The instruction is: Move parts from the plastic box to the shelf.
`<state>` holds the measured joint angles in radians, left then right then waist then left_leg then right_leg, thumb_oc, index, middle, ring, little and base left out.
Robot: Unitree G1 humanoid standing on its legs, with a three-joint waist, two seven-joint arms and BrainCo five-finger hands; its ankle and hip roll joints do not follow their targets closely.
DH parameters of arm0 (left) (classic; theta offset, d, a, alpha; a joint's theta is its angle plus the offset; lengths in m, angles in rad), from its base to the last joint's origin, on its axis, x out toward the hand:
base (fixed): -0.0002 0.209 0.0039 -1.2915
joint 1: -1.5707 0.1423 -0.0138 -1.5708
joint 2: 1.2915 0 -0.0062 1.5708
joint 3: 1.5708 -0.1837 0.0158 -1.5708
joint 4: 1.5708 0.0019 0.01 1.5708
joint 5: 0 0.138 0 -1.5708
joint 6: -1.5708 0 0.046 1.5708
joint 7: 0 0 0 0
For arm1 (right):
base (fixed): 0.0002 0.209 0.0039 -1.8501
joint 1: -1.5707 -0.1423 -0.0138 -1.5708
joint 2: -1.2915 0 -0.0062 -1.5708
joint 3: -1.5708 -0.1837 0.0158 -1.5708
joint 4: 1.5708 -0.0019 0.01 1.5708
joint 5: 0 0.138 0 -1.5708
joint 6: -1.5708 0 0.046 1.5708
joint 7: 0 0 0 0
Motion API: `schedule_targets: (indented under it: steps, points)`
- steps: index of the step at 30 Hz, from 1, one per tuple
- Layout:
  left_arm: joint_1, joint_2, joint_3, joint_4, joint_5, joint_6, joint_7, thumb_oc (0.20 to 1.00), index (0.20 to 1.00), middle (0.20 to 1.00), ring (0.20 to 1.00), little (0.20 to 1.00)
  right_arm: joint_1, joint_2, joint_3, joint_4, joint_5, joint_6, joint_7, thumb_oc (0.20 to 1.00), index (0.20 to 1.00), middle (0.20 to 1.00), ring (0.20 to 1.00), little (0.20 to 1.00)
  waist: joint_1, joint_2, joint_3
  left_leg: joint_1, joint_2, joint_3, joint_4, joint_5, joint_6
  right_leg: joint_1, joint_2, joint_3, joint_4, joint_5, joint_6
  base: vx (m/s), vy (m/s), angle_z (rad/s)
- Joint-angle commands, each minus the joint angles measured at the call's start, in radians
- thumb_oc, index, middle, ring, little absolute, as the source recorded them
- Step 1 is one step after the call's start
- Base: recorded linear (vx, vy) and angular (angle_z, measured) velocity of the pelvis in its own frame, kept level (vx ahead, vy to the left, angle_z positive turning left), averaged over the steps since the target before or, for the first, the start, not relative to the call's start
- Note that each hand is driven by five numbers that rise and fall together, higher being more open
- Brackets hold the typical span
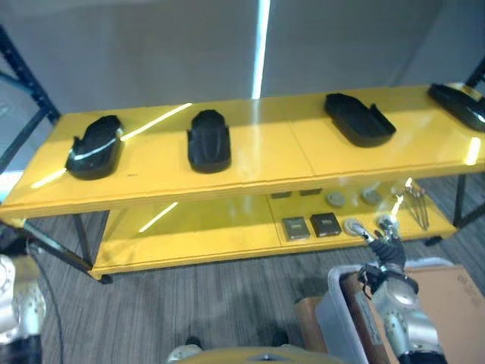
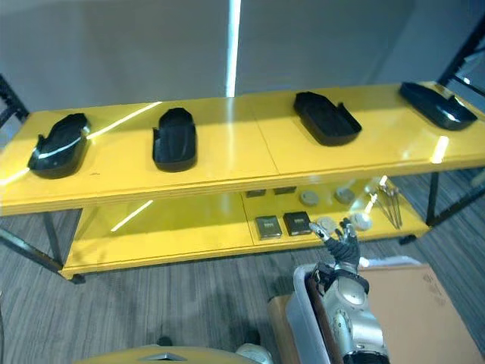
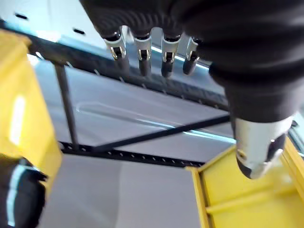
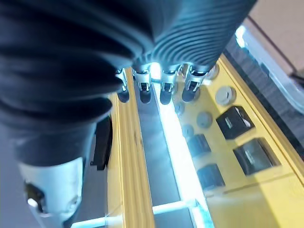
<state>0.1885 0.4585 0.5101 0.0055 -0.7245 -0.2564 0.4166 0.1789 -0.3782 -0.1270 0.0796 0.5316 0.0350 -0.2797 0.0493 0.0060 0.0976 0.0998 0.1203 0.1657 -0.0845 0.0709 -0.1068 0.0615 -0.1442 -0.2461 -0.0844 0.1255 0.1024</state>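
Right robot hand [image 2: 342, 241] (open) beside disc part [image 2: 326, 224].

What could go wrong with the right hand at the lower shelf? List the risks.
1. The right hand hangs open at the lower shelf's front edge, close to the round parts and dark square parts; a careless reach might knock them out of place.
2. The top shelf overhangs that spot, so lifting the hand could strike its edge.
3. The plastic box sits right under the forearm; pulling back might bump it.

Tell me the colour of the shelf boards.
Yellow shelf boards, on a dark frame; clearest in the left eye view.
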Motion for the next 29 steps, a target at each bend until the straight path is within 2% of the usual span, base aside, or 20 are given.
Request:
schedule_targets:
  steps: [1,3,4,6,8,9,10,11,12,13,14,15,18,20,23,29]
  points:
    - [-0.021,-0.013,0.011,0.084,-0.060,-0.006,-0.065,1.000,1.000,1.000,1.000,1.000,-0.013,0.013,-0.011,0.046,0.019,-0.057,0.113,1.000,1.000,1.000,1.000,1.000,-0.009,-0.022,0.006,-0.017,0.031,-0.057,0.015,0.017,0.031,0.053,-0.056,0.008,0.006,-0.029,0.040,-0.03,-0.033,0.33]
    - [0.005,-0.038,0.009,0.142,-0.079,0.014,-0.055,1.000,1.000,1.000,1.000,1.000,0.001,0.017,-0.002,0.082,0.011,-0.041,0.119,1.000,1.000,1.000,1.000,1.000,-0.004,-0.024,0.006,-0.017,0.031,-0.061,0.012,0.021,0.032,0.055,-0.056,0.001,0.006,-0.028,0.041,-0.04,-0.031,0.29]
    - [0.035,-0.072,-0.011,0.292,-0.023,0.051,-0.096,1.000,1.000,1.000,1.000,1.000,0.008,0.030,0.020,0.182,-0.003,-0.023,0.130,1.000,1.000,1.000,1.000,1.000,0.005,-0.029,0.005,-0.017,0.033,-0.063,0.012,0.021,0.030,0.056,-0.054,-0.006,0.008,-0.030,0.045,-0.05,-0.027,0.16]
    - [0.051,-0.095,-0.051,0.464,0.025,0.085,-0.144,1.000,1.000,1.000,1.000,1.000,-0.005,0.026,0.046,0.311,-0.043,-0.015,0.145,1.000,1.000,1.000,1.000,1.000,0.017,-0.033,0.003,-0.026,0.033,-0.068,0.011,0.026,0.029,0.052,-0.053,-0.014,0.008,-0.026,0.045,-0.05,-0.027,0.07]
    - [0.058,-0.106,-0.079,0.574,0.070,0.081,-0.181,1.000,1.000,1.000,1.000,1.000,-0.019,0.022,0.060,0.406,-0.052,0.004,0.148,1.000,1.000,1.000,1.000,1.000,0.026,-0.034,0.005,-0.029,0.033,-0.070,0.011,0.027,0.028,0.051,-0.052,-0.019,0.009,-0.025,0.045,-0.04,-0.019,0.04]
    - [0.059,-0.121,-0.121,0.705,0.121,0.080,-0.226,1.000,1.000,1.000,1.000,1.000,-0.034,0.026,0.080,0.514,-0.071,0.002,0.161,1.000,1.000,1.000,1.000,1.000,0.036,-0.035,0.009,-0.030,0.033,-0.072,0.010,0.026,0.029,0.053,-0.051,-0.025,0.008,-0.022,0.047,-0.05,-0.027,0.15]
    - [0.052,-0.125,-0.173,0.838,0.153,0.119,-0.270,1.000,1.000,1.000,1.000,1.000,-0.054,0.032,0.106,0.639,-0.120,0.003,0.183,1.000,1.000,1.000,1.000,1.000,0.043,-0.036,0.009,-0.028,0.033,-0.070,0.008,0.023,0.030,0.055,-0.049,-0.030,0.008,-0.021,0.045,-0.06,-0.025,0.20]
    - [0.038,-0.128,-0.219,0.958,0.242,0.175,-0.311,1.000,1.000,1.000,1.000,1.000,-0.076,0.045,0.130,0.754,-0.169,0.024,0.199,1.000,1.000,1.000,1.000,1.000,0.045,-0.037,0.006,-0.032,0.029,-0.070,0.008,0.020,0.034,0.051,-0.048,-0.031,0.010,-0.022,0.046,-0.04,-0.013,0.18]
    - [0.025,-0.141,-0.266,1.062,0.295,0.152,-0.327,1.000,1.000,1.000,1.000,1.000,-0.087,0.061,0.151,0.863,-0.203,-0.013,0.214,1.000,1.000,1.000,1.000,1.000,0.045,-0.037,0.007,-0.033,0.028,-0.067,0.010,0.018,0.038,0.050,-0.047,-0.029,0.013,-0.024,0.044,-0.04,0.005,0.08]
    - [0.010,-0.160,-0.329,1.159,0.324,0.164,-0.323,1.000,1.000,1.000,1.000,1.000,-0.099,0.082,0.179,0.976,-0.265,0.005,0.225,1.000,1.000,1.000,1.000,1.000,0.041,-0.036,0.008,-0.032,0.027,-0.062,0.012,0.014,0.042,0.049,-0.045,-0.024,0.017,-0.027,0.044,0.00,0.000,0.00]
    - [0.003,-0.168,-0.346,1.194,0.324,0.165,-0.329,1.000,1.000,1.000,1.000,1.000,-0.102,0.093,0.187,1.023,-0.309,0.015,0.228,1.000,1.000,1.000,1.000,1.000,0.038,-0.034,0.008,-0.030,0.027,-0.059,0.013,0.014,0.044,0.049,-0.044,-0.021,0.020,-0.027,0.044,-0.01,0.042,-0.01]
    - [-0.026,-0.186,-0.389,1.261,0.347,0.146,-0.344,1.000,1.000,1.000,1.000,1.000,-0.104,0.111,0.215,1.114,-0.350,0.002,0.220,1.000,1.000,1.000,1.000,1.000,0.030,-0.030,0.009,-0.027,0.024,-0.056,0.017,0.010,0.047,0.049,-0.043,-0.015,0.023,-0.027,0.043,0.00,0.033,-0.03]
    - [-0.044,-0.203,-0.433,1.279,0.367,0.124,-0.336,1.000,1.000,1.000,1.000,1.000,-0.107,0.121,0.237,1.132,-0.353,0.027,0.220,1.000,1.000,1.000,1.000,1.000,0.024,-0.029,0.010,-0.026,0.023,-0.056,0.019,0.004,0.050,0.049,-0.042,-0.012,0.026,-0.030,0.042,0.00,0.010,-0.01]
    - [-0.073,-0.219,-0.487,1.269,0.376,0.103,-0.312,1.000,1.000,1.000,1.000,1.000,-0.109,0.144,0.275,1.151,-0.390,0.020,0.205,1.000,1.000,1.000,1.000,1.000,0.018,-0.031,0.008,-0.025,0.021,-0.051,0.019,-0.002,0.052,0.046,-0.040,-0.008,0.026,-0.032,0.041,0.00,0.000,0.00]
    - [-0.086,-0.227,-0.545,1.249,0.385,0.094,-0.292,1.000,1.000,1.000,1.000,1.000,-0.117,0.149,0.307,1.144,-0.337,0.034,0.161,1.000,1.000,1.000,1.000,1.000,0.013,-0.035,0.011,-0.030,0.021,-0.045,0.022,-0.008,0.053,0.040,-0.037,-0.002,0.024,-0.032,0.042,-0.03,-0.017,-0.02]
    - [-0.083,-0.217,-0.570,1.244,0.381,0.101,-0.310,1.000,1.000,1.000,1.000,1.000,-0.103,0.141,0.320,1.156,-0.373,0.006,0.171,1.000,1.000,1.000,1.000,1.000,0.001,-0.034,0.006,-0.027,0.021,-0.030,0.021,-0.014,0.053,0.033,-0.033,0.010,0.023,-0.036,0.040,-0.02,0.006,-0.10]
